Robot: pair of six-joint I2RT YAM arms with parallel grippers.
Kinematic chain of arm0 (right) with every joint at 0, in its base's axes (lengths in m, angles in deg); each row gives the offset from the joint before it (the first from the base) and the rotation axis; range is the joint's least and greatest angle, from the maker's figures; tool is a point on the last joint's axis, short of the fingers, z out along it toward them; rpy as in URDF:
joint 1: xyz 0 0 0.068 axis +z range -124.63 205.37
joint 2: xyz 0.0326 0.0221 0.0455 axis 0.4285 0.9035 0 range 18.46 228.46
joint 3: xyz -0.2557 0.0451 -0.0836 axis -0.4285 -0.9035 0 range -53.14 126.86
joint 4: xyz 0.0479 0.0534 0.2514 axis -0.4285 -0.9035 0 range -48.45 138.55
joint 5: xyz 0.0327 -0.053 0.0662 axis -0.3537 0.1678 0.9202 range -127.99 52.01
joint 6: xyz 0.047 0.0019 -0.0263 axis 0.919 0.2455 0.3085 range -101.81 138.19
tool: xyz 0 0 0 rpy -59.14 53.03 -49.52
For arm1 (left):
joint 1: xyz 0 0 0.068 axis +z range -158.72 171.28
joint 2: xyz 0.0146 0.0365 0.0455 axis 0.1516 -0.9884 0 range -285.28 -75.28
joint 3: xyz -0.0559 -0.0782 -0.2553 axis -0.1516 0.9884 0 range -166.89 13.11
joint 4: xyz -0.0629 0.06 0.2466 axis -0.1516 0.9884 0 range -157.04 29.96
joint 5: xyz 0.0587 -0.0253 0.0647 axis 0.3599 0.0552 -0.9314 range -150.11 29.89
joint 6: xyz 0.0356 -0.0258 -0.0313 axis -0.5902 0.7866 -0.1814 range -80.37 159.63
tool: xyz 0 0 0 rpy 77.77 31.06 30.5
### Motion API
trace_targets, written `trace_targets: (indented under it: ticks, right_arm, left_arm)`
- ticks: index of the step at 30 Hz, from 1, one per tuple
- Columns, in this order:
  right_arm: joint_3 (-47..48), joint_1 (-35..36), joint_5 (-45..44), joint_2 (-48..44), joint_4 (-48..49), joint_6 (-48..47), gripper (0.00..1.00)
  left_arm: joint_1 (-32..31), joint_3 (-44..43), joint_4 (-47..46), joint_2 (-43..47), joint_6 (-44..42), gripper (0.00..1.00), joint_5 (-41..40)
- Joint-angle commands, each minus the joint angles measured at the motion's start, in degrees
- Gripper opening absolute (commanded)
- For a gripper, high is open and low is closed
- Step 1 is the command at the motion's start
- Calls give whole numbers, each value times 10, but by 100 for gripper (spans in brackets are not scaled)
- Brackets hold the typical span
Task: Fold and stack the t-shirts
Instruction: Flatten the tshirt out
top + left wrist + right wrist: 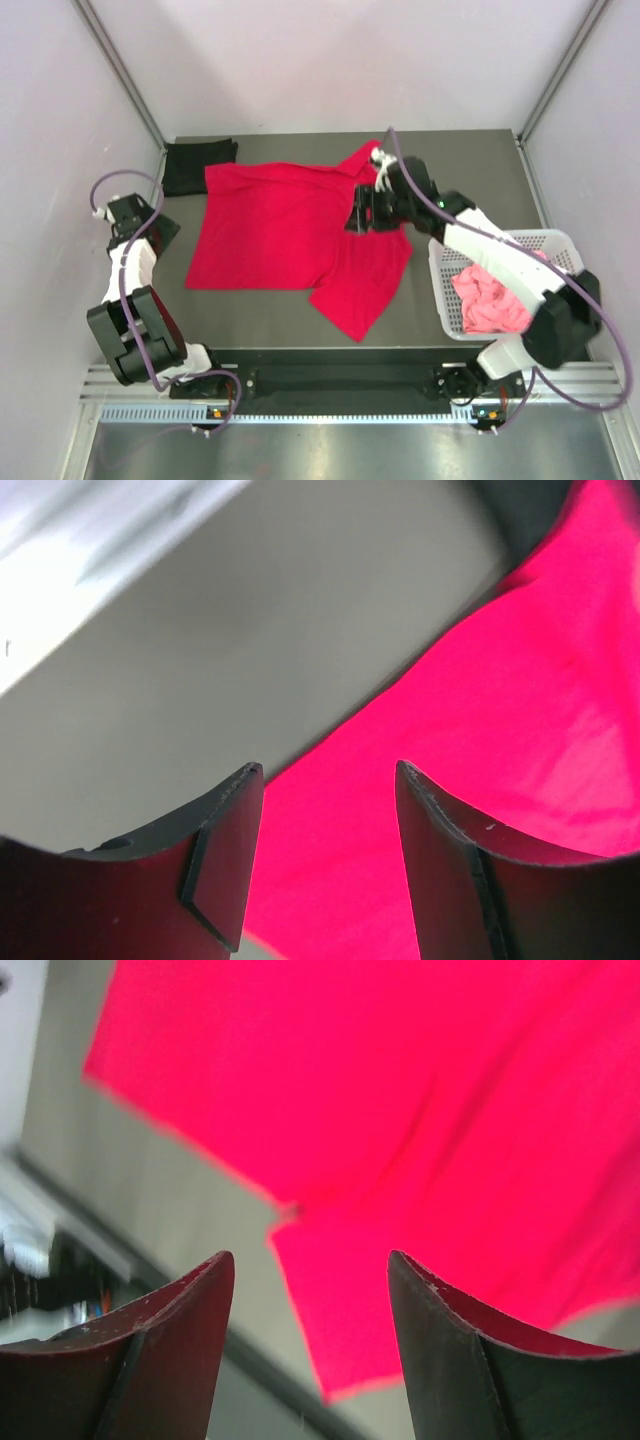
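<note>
At the near right, a salmon pink t-shirt point(490, 300) lies crumpled in the white basket point(441, 285). The left arm point(135, 265) reaches along the left side. The left arm's jaws stand apart with nothing between them, above the tabletop point(470, 170) at the left edge of the red t-shirt point(270, 225). That shirt lies spread mid-table, one part folded toward the near side. The right arm point(490, 245) stretches over it. The right arm's jaws are also apart and holding nothing, above the shirt's right part. A folded black t-shirt point(198, 165) sits in the far left corner, beside the red one.
</note>
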Motion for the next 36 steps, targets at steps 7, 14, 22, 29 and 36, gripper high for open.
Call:
trace_targets:
  ticks: [7,14,22,29,36]
  right_arm:
    - [-255,43,38,-185,35,72,62]
    - [-329,44,50,-225,50,85,62]
    - [-331,45,51,-213,40,72,62]
    - [-341,53,48,-194,44,69,61]
    - [-364,84,36,-189,56,89,61]
  left_arm:
    - [38,119,-52,18,14,58,81]
    - [40,127,-19,-15,-34,52,49]
    - [44,139,26,-13,-4,57,19]
    - [44,147,57,-12,5,56,-7]
    - [44,162,32,-22,6,51,17]
